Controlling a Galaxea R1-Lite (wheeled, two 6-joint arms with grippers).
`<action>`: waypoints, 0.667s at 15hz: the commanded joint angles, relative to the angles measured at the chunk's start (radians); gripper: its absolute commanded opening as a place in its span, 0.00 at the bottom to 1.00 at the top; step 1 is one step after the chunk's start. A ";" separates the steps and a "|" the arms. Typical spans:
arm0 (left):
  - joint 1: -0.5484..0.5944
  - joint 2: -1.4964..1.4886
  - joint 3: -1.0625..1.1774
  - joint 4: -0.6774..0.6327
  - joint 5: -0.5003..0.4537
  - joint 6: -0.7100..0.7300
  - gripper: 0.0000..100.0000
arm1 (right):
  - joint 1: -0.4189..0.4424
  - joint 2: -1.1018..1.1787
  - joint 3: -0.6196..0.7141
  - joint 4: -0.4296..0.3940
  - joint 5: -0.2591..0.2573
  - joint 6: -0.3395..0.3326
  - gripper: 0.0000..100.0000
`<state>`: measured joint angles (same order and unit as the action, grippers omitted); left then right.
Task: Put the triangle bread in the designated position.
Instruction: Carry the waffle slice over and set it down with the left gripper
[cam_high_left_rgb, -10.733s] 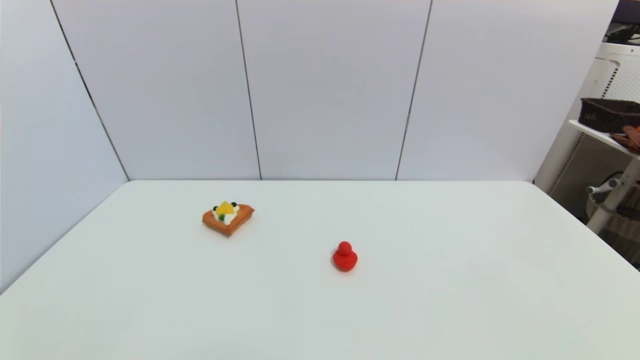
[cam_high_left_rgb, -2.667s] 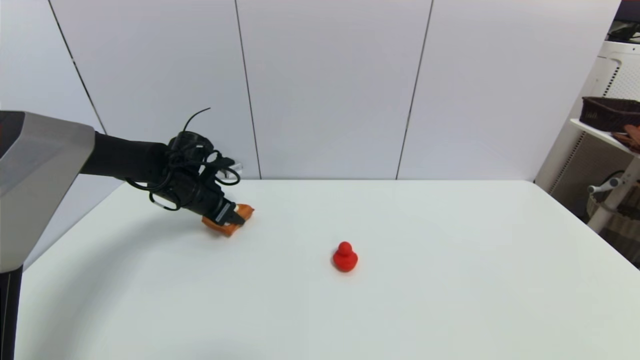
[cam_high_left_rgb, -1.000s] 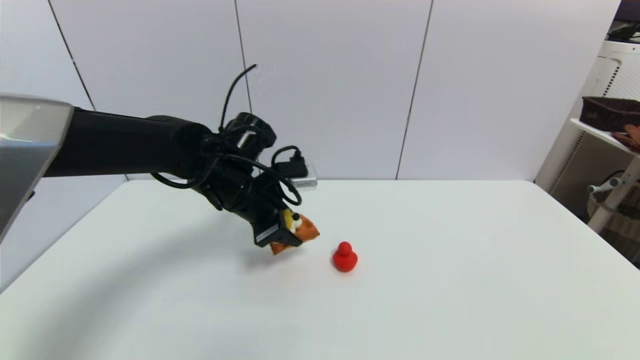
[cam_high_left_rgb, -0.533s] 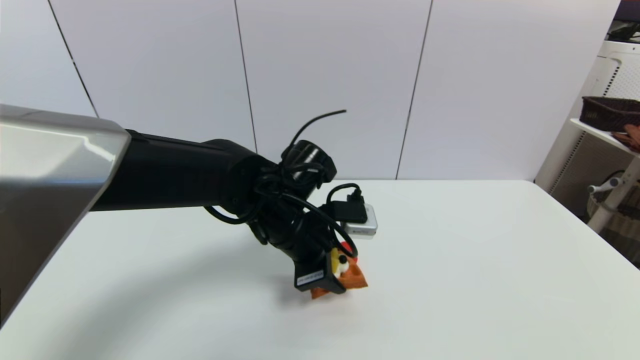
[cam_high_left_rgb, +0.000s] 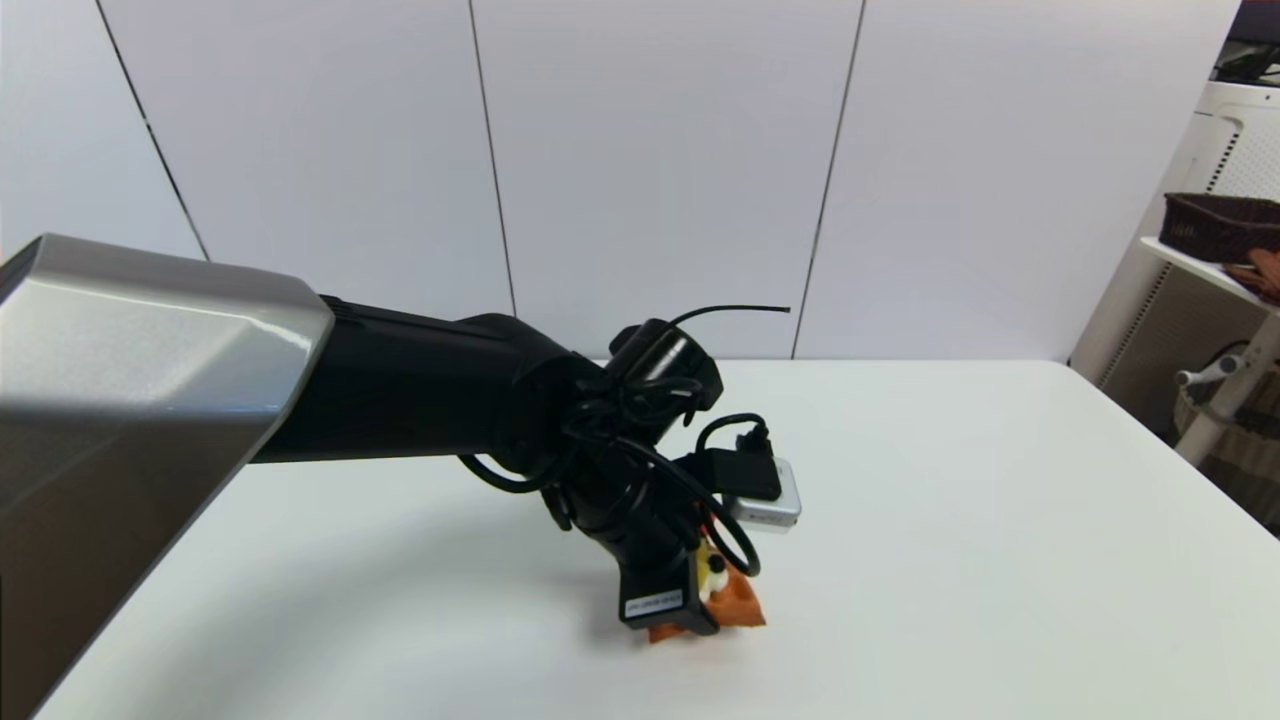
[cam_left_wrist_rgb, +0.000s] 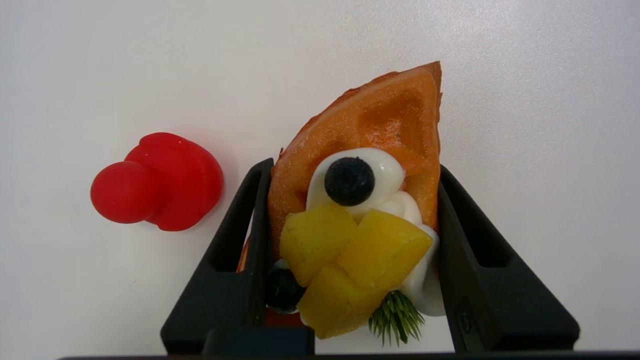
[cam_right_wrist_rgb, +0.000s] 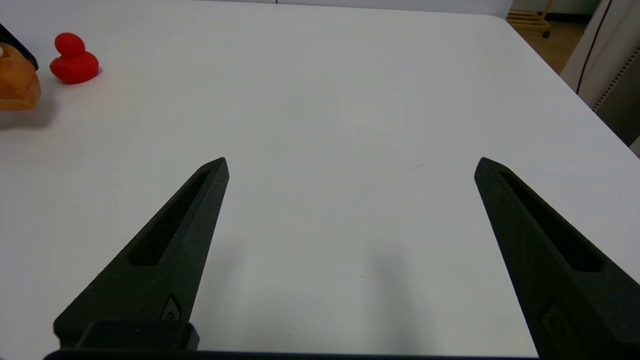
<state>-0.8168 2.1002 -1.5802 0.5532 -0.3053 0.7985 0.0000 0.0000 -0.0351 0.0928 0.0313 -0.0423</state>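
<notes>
While the left arm reaches across the middle of the view:
Triangle bread (cam_left_wrist_rgb: 380, 130): clamped by its sides, low over the white surface (cam_high_left_rgb: 950, 520) near the front centre; whether it touches cannot be told.
Toppings: cream, yellow fruit pieces, dark berries, a green sprig, facing the wrist camera.
Left hand (cam_left_wrist_rgb: 350, 200): both fingers pressed against the bread's two edges, pointing downward.
Red duck figure (cam_left_wrist_rgb: 155, 182): just beside the bread, apart from it; hidden behind the arm in the head view.
Right hand (cam_right_wrist_rgb: 350, 170): fingers spread wide, nothing between them, well apart from the bread, above bare surface.

Red duck (cam_left_wrist_rgb: 157, 182) hidden behind left arm in head view; right claw (cam_right_wrist_rgb: 350, 165) unseen there.
</notes>
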 joint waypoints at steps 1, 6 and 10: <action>0.001 0.023 -0.003 0.004 -0.001 0.004 0.00 | 0.000 0.000 0.000 0.001 0.001 -0.001 1.00; 0.002 0.034 -0.015 0.004 0.000 0.004 0.00 | 0.000 0.000 0.000 0.001 0.001 -0.001 1.00; 0.002 0.034 -0.015 0.005 -0.001 0.004 1.00 | 0.000 0.000 0.000 0.001 0.001 -0.001 1.00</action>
<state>-0.8145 2.1311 -1.5951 0.5540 -0.3045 0.7974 0.0000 0.0000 -0.0351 0.0932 0.0313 -0.0423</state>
